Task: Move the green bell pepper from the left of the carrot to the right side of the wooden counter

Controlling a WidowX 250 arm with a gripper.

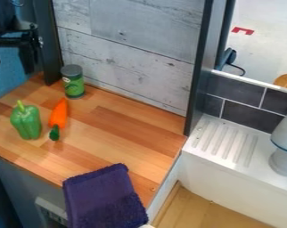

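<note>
Two fingers (29,58) of the black gripper (12,59) hang apart at far left with nothing between, and the green pepper (26,121), upright left of the carrot (59,114), could maybe tip if one finger pushes its side.

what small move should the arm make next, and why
Probably ease the open hand down toward the green pepper, keeping the carrot to one side. The hand hangs at the upper left with nothing between its fingers, and the pepper stands stem up with the carrot beside it.
</note>
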